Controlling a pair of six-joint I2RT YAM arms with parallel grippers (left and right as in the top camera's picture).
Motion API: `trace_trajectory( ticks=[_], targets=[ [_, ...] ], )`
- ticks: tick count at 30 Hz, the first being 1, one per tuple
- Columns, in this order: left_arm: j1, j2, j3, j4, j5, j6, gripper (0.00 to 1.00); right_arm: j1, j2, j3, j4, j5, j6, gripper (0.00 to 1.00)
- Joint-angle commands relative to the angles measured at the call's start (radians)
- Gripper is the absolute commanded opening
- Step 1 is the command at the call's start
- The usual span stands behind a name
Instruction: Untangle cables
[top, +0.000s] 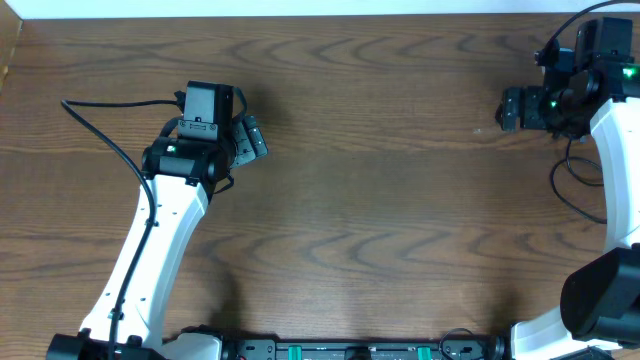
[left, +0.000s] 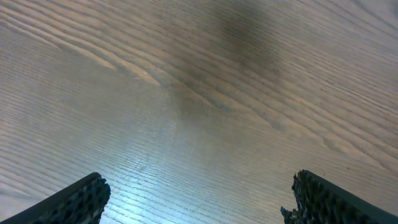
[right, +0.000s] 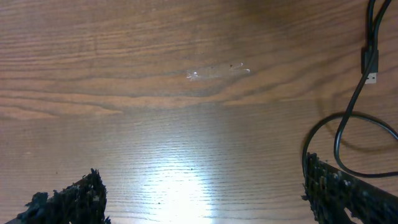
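Note:
One thin black cable (right: 348, 115) lies on the wooden table at the right edge of the right wrist view. Its small plug end (right: 370, 65) points down the frame, and below it the cord curls into a loop. In the overhead view a thin black cord (top: 556, 182) loops on the table beside the right arm. My right gripper (right: 200, 171) (top: 508, 108) is open over bare wood, just left of that loop, with nothing between its fingers. My left gripper (left: 198, 186) (top: 252, 138) is open too, over bare table far to the left.
A small shiny smear (right: 217, 70) marks the wood ahead of the right gripper. A thicker black robot cable (top: 100, 125) trails left from the left arm. The table's far edge (top: 300, 16) runs along the top.

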Motion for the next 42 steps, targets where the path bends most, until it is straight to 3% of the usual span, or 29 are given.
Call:
trace_trajectory(
  ticks=[1,21,25,32,36,42],
  targets=[
    [0.003,0.005,0.006,0.0,-0.003,-0.005,0.95,0.002,-0.016,0.0,-0.003,0.008,0.013,0.99],
    [0.003,-0.066,0.006,-0.026,-0.008,-0.002,0.95,0.002,-0.016,0.0,-0.003,0.008,0.013,0.99],
    [0.003,-0.132,0.006,-0.047,-0.008,0.069,0.95,0.002,-0.016,0.0,-0.003,0.008,0.013,0.99],
    [0.003,-0.211,0.003,-0.054,-0.106,0.071,0.95,0.002,-0.016,0.0,-0.003,0.008,0.013,0.99],
    [0.003,-0.257,-0.04,-0.023,-0.132,0.071,0.95,0.002,-0.016,0.0,-0.003,0.008,0.013,0.99],
    [0.011,-0.396,-0.256,0.182,-0.108,0.071,0.95,0.002,-0.016,0.0,-0.003,0.008,0.013,0.99]
  ],
)
